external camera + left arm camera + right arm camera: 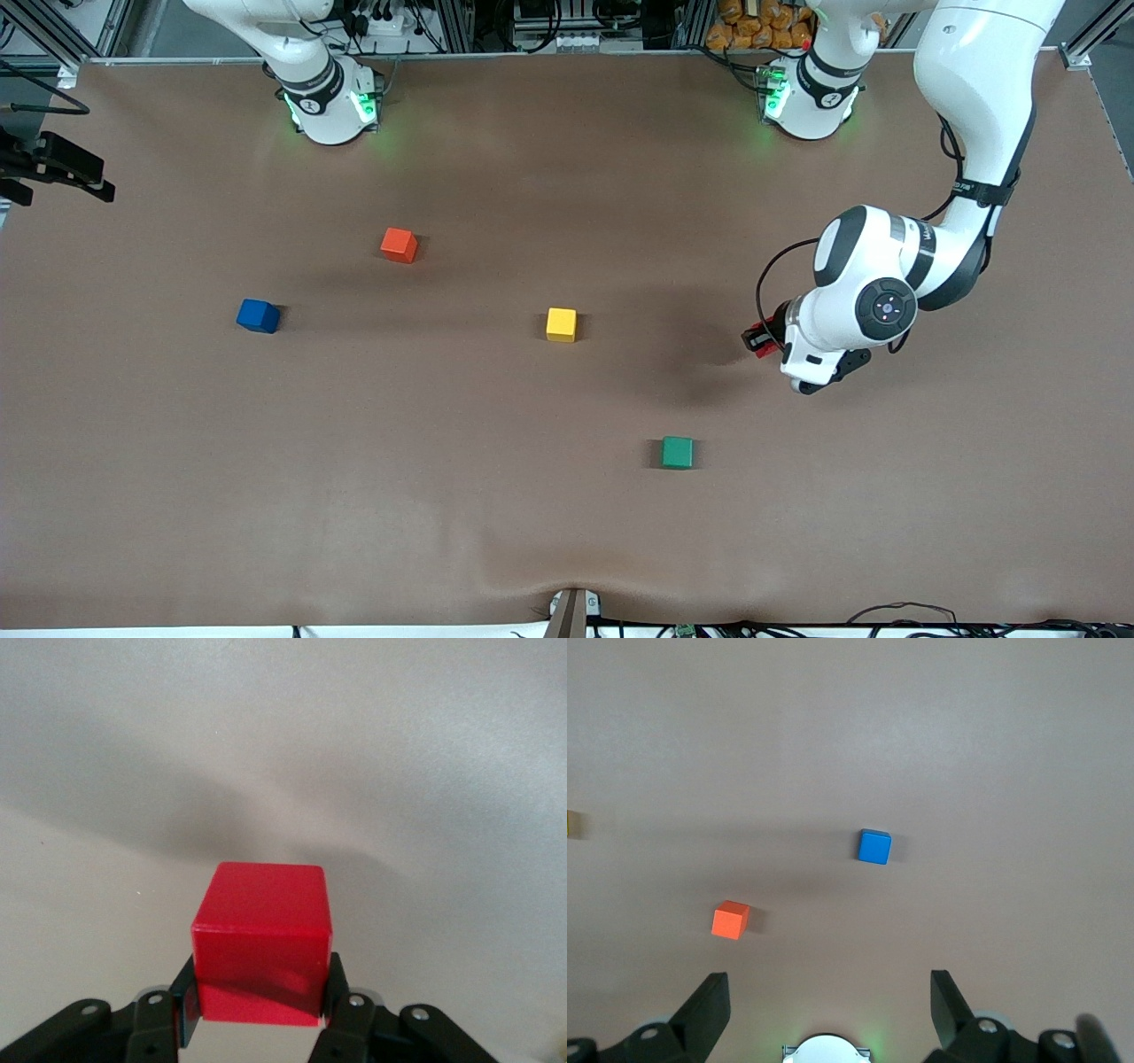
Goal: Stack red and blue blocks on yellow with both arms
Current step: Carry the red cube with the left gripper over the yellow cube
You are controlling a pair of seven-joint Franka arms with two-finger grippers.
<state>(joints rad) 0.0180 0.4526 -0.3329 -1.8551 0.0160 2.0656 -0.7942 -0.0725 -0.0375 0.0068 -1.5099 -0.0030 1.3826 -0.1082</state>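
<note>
Red block (261, 943) sits squeezed between my left gripper (259, 997) fingers, near the table's left-arm end. My right gripper (830, 1010) waits, wide open. A crooked drop could knock the yellow block (561, 324) away.

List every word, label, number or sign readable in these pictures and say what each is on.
No text can be read anywhere.
Left arm: small dark lettering on its forearm, too small to read.
Arm bases: a small round mark on each black band, not legible.
Red block, held in the left gripper: plain faces.
Blue block, yellow block, orange cube, green cube: no markings.
</note>
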